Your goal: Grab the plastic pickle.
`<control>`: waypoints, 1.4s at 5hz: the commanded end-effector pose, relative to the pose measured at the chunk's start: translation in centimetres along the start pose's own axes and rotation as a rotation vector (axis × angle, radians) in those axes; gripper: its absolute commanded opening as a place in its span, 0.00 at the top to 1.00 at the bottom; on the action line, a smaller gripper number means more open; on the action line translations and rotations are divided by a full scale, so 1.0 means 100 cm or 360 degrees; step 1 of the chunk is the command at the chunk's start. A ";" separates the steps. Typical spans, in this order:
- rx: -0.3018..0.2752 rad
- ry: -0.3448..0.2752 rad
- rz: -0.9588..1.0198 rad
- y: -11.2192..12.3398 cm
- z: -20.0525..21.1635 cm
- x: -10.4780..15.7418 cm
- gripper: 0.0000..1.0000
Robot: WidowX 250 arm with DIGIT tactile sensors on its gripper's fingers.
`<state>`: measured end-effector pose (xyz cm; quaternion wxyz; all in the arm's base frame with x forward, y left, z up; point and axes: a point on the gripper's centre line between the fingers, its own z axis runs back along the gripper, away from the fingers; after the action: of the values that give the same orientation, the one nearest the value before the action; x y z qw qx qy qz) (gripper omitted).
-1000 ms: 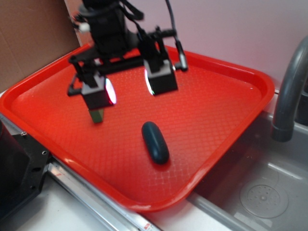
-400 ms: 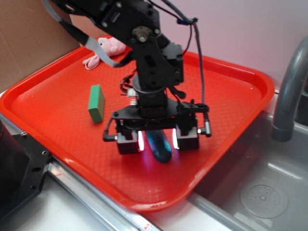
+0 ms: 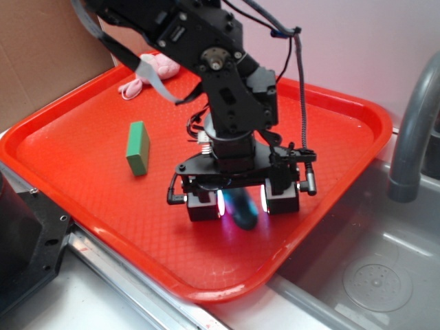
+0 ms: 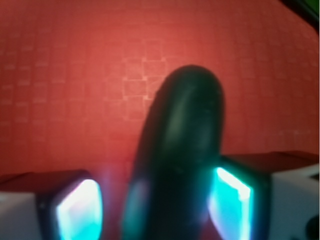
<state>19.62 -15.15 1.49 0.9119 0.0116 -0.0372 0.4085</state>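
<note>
— Two things are sitting left of my tool on the red tray [image 3: 62, 148]: a pink plush toy [image 3: 157, 67] far back by the rim, and a green block [image 3: 138, 147] lying nearer the middle. Neither is what I am after.

— So where is the plastic pickle?

— Moving right, the plastic pickle [image 3: 240, 208] is lying flat on the tray, directly under my tool [image 3: 242, 204]. I am straddling it: in the wrist view one lit pad [image 4: 77, 207] is standing clear on the left with a gap showing, while the other pad [image 4: 231, 200] is sitting just beside its right flank, perhaps touching.

— Are you gripping it?

— No, my fingers are standing apart, one each side, not clamped.

— How are you expecting it to handle?

— I am judging it light, stiff and smooth, so slippery; the rounded ends are likely to squirt out under pressure. I am favouring the straight middle section, pads square across the width.

— And further right?

— A grey faucet [image 3: 412, 130] is rising over the sink [image 3: 385, 275], well apart from the pickle.
</note>
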 end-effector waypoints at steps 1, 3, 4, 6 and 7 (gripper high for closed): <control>0.0066 0.0037 0.0004 0.010 -0.009 0.009 1.00; -0.0010 0.0246 -0.0779 0.014 0.078 0.041 1.00; -0.0035 0.0256 -0.1110 0.023 0.125 0.055 1.00; -0.0227 0.0134 -0.1310 0.058 0.199 0.061 1.00; -0.0257 0.0135 -0.1272 0.071 0.213 0.059 1.00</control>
<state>15.86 -7.38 21.94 0.9985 -0.0523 0.0004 0.0168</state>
